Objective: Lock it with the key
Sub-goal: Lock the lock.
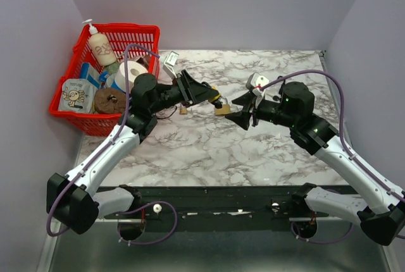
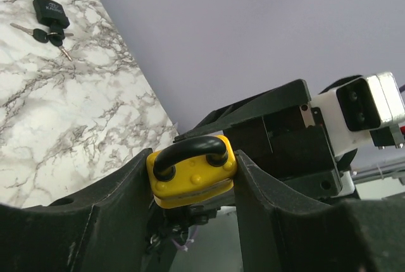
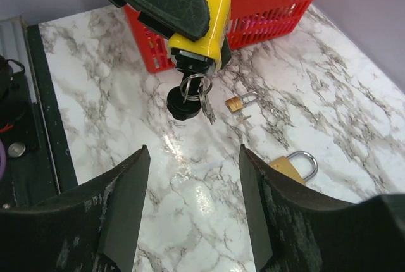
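Yellow padlock [image 3: 212,19] in left tool [image 2: 193,186] hangs above brass padlock [image 3: 288,167], near basket [image 3: 278,6].

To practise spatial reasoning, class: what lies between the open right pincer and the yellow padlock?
In the right wrist view, only the keys hanging below the yellow padlock lie between it and the right pincer; behind them, marble table with brass padlocks.

White marble-pattern tabletop [image 1: 209,152], plain lilac walls [image 1: 221,6]

Yellow padlock [image 2: 190,183], red basket [image 1: 126,28], white grey-veined marble table [image 1: 253,152]
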You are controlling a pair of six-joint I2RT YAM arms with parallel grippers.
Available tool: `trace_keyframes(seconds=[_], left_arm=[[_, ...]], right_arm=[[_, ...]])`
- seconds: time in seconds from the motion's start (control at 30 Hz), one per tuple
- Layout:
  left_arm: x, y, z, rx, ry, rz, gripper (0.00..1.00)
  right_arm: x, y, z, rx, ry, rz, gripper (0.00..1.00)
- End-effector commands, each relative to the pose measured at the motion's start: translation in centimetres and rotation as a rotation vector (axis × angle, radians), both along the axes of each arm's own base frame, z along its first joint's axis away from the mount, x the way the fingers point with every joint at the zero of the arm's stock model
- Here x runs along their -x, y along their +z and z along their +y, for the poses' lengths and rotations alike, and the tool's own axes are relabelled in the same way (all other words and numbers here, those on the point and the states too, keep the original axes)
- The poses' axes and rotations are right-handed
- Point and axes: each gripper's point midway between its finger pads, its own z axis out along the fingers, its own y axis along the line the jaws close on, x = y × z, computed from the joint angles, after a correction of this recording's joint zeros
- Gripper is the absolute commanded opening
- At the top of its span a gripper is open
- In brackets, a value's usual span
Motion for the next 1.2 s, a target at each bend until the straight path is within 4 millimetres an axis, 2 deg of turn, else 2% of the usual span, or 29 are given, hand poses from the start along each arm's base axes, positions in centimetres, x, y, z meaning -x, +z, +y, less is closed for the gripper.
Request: trace_keyframes(seconds=[0.0, 0.13, 0.23, 0.27, 0.33, 0.37, 0.43, 0.5, 0.6, 0.7, 0.8, 0.97, 1.17], left_arm=[[1.6, 1.0, 0.5, -0.013, -0.026, -0.094, 0.00], [1.1, 1.1, 0.6, -0.013, 0.018, -0.106, 0.00], [1.6, 1.3, -0.1, -0.054, 0.010, -0.159, 0.00], [1.5, 1.1, -0.3, -0.110, 0.019, -0.245, 0.00], [2.5, 1.2, -1.2, -0.202, 0.001, -0.327, 0.00], [1.9, 1.2, -0.8, -0.283, 0.041, -0.451, 0.00], [1.7, 1.1, -0.3, -0.382, 0.065, -0.535, 0.00], [0.6, 1.1, 1.1, -0.471, 0.127, -0.605, 0.00], [0.0, 1.6, 2.2, -0.559, 0.172, -0.712, 0.00], [0.0, 2.1, 2.4, -0.586, 0.178, -0.764, 0.00], [0.6, 3.1, 1.8, -0.552, 0.145, -0.770, 0.00], [1.5, 3.9, 0.6, -0.413, 0.095, -0.597, 0.00], [1.9, 4.3, -0.4, -0.281, 0.065, -0.455, 0.00]], right_arm=[[1.1, 1.8, 0.6, 0.005, 0.097, -0.060, 0.61], [0.8, 2.9, 1.0, -0.044, 0.090, -0.076, 0.60], [1.3, 3.8, 1.6, -0.078, 0.136, -0.094, 0.68], [1.1, 3.5, 2.0, -0.075, 0.141, -0.082, 0.75], [1.1, 3.5, 2.3, -0.074, 0.154, -0.066, 0.80], [0.9, 3.5, 2.3, -0.073, 0.153, -0.066, 0.81], [1.0, 3.2, 2.2, -0.062, 0.154, -0.068, 0.82], [1.3, 2.5, 2.0, -0.049, 0.156, -0.064, 0.85], [1.9, 2.0, 1.4, -0.043, 0.153, -0.058, 0.91], [2.1, 1.9, 1.2, -0.044, 0.148, -0.060, 0.92], [1.8, 2.2, 1.4, -0.056, 0.142, -0.065, 0.84], [1.2, 3.6, 1.9, -0.097, 0.135, -0.087, 0.63], [0.6, 4.0, 2.4, -0.136, 0.122, -0.071, 0.49]])
